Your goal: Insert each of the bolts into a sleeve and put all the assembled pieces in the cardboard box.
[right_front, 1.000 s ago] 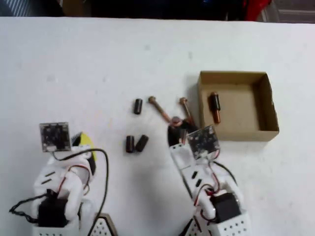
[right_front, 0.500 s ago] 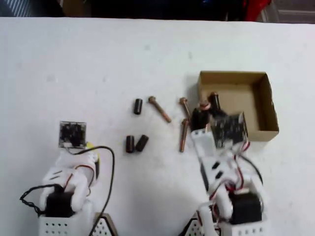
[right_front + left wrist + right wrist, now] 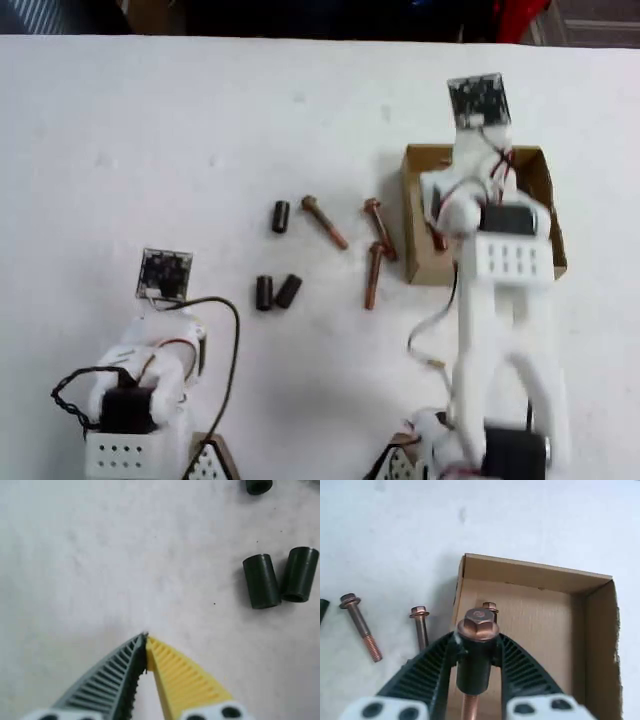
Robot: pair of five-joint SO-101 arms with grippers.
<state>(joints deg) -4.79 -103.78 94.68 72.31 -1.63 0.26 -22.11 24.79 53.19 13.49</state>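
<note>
Since the right claw is pinching a black sleeve with a copper bolt through it, and this assembled piece hangs above the cardboard box close to the wall that faces the loose bolts, the step in hand looks like the drop. To do it well, I would carry the piece further past that wall toward the box's middle and lower it near the floor. Only then would I spread the fingers, so it neither catches the rim nor lands on the finished piece already inside. The left claw is pressed together on nothing, low over the desk toward its near-left corner, beside two loose sleeves.

The right wrist view shows the grip and the bolt head seated on the sleeve, which the arm covers in the high view. The high view gives the count: three loose bolts and three loose sleeves lie mid-desk, left of the box.
</note>
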